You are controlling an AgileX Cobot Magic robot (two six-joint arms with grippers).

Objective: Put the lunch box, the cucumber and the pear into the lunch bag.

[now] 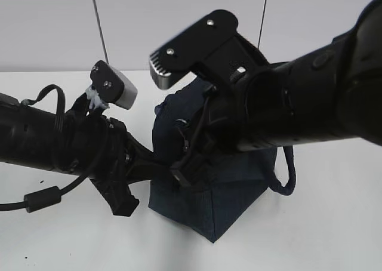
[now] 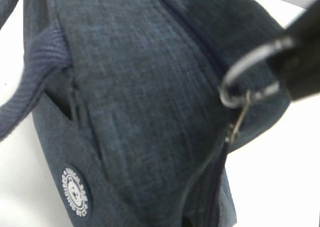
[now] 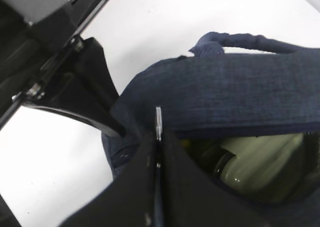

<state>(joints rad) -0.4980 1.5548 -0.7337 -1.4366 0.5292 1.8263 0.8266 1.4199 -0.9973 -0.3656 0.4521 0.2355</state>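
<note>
Navy fabric, soft and slack, makes up the lunch bag (image 1: pixel 230 181), which stands on the white table (image 1: pixel 322 235) between the two arms, its top sagging where nothing props it. Through the partly open mouth in the right wrist view a pale green shape shows against the lining, probably the lunch box (image 3: pixel 255 159); the cucumber and the pear cannot be made out in any view. Such a bag will likely fold and slide rather than hold its form, so the firm places to take it are the metal ring pull (image 2: pixel 245 77) on the zip, the padded handle (image 2: pixel 35 82) and the stitched seam along the opening. The right gripper (image 3: pixel 158 137) has its fingers pressed together on the thin metal of the pull at the end of the zip; that same ring shows in the left wrist view, caught by a dark finger at the right edge. The left gripper (image 1: pixel 122 190) reaches in low against the bag's side, with one finger (image 3: pixel 107 119) pressing the cloth near the zip end; whether it pinches cloth or merely braces cannot be told, since its fingertips are hidden.
</note>
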